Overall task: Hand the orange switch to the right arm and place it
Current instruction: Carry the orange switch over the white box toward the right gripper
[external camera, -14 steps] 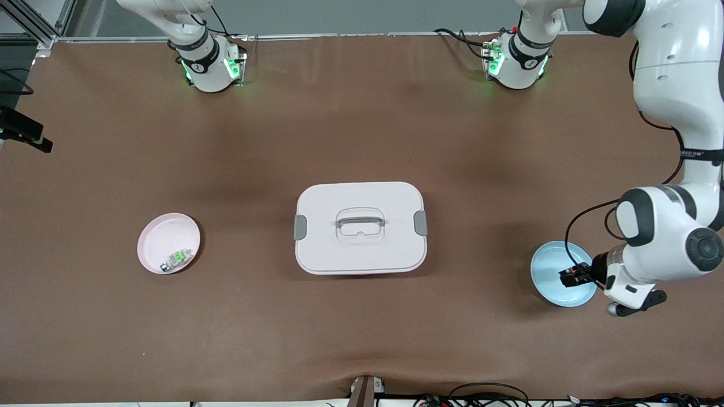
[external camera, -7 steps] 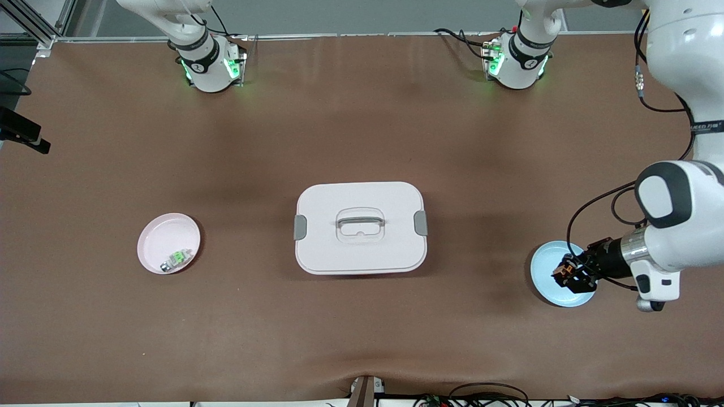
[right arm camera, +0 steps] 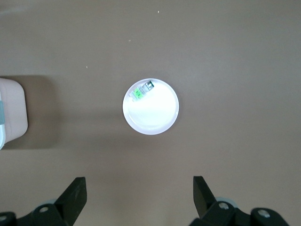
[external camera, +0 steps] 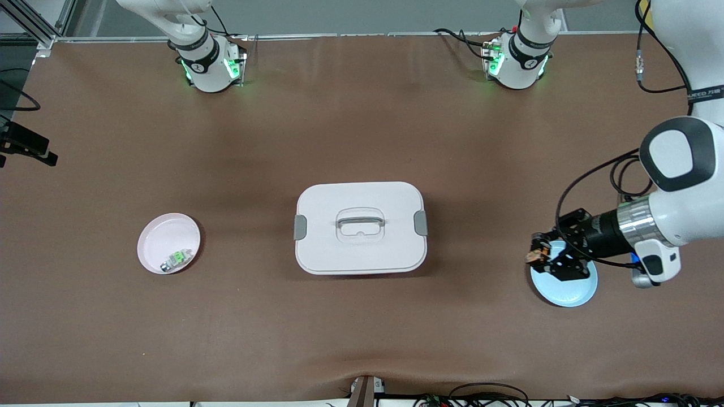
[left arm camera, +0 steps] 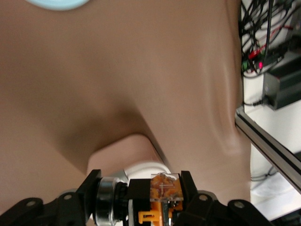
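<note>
The orange switch, a tiny black block with an orange face, is held in my left gripper in the air over the edge of the blue plate on the side toward the white box. In the left wrist view the switch sits clamped between the black fingers. My right gripper is open and empty, high over the table, looking down on the pink plate. It shows in part at the left edge of the front view.
The white lidded box stands mid-table. The pink plate toward the right arm's end holds a small silver part with a green face, which the right wrist view also shows. Cables run along the table edge nearest the front camera.
My left gripper has risen off the blue plate with the orange switch and swung toward the white box, the wrist turning level. The pink plate and box have not moved.
</note>
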Motion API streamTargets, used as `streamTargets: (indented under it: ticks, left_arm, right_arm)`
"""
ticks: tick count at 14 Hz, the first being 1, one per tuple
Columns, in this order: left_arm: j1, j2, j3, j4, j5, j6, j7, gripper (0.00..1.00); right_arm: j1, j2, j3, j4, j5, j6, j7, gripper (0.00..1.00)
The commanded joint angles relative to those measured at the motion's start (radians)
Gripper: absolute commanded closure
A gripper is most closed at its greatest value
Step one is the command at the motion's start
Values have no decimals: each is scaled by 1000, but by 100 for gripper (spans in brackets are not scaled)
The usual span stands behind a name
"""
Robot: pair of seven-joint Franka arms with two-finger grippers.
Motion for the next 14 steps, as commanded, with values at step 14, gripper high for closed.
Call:
streamTargets:
  ticks: [14]
  left_arm:
    - [-245, -18, -219, -15, -48, 148, -703, 79]
  right_arm:
    - [-5, 98, -2, 0, -10, 0, 2, 0]
